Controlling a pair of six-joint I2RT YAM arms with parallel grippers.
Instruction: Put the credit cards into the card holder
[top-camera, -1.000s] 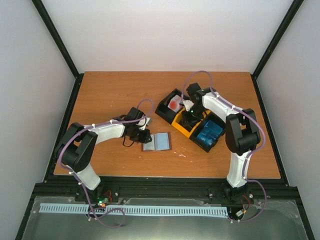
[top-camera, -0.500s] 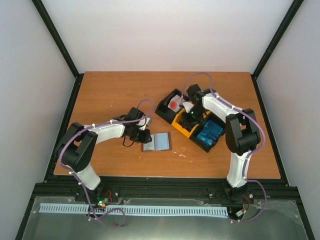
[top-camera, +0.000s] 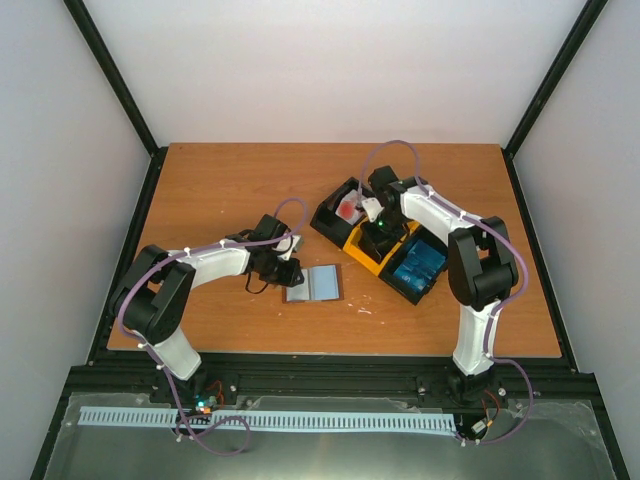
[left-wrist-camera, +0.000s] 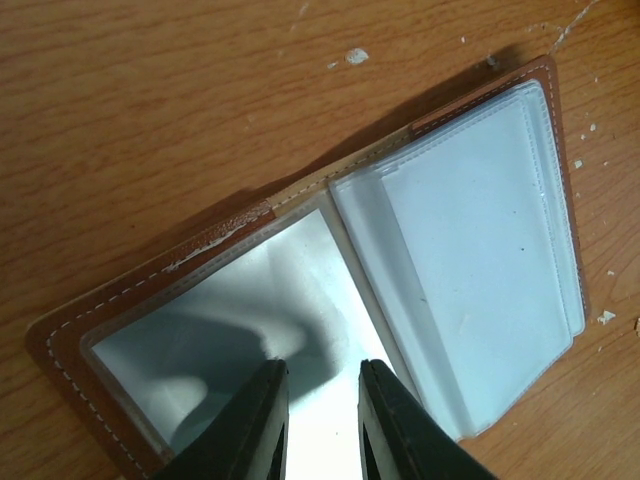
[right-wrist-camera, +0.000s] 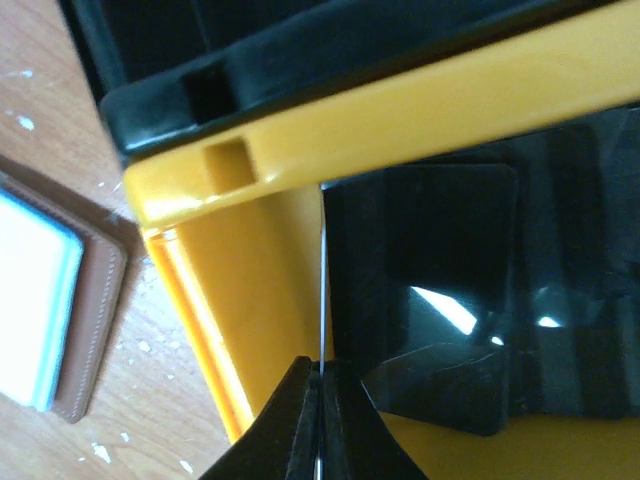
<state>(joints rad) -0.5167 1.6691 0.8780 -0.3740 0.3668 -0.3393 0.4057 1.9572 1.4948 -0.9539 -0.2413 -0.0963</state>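
Left wrist view: we see the left gripper (left-wrist-camera: 322, 368), jaws slightly parted with nothing between them, tips at the pale inside of the open card holder (left-wrist-camera: 450, 250), which lies flat on the table (left-wrist-camera: 150, 100).
Right wrist view: we find the right gripper (right-wrist-camera: 318, 368), jaws closed on a thin credit card (right-wrist-camera: 322, 280) held edge-on over the yellow compartment of the tray (right-wrist-camera: 400, 110).

Orange-brown wood-grain desk (top-camera: 230, 190), flecked with small white specks. The card holder (left-wrist-camera: 470, 250) has a tan-brown leather border with pale stitching and glossy pale grey-blue pockets inside. The tray (top-camera: 352, 248) is black with a bright yellow middle section. The credit cards (top-camera: 418, 265) in it are black, between a blue item and a red-and-white item (top-camera: 347, 208). A black card (right-wrist-camera: 430, 260) carries white glints. A thin card (right-wrist-camera: 322, 290), edge-on, shows as a pale line. The left arm (top-camera: 215, 262) and right arm (top-camera: 435, 205) are white with black joints and purple cables.
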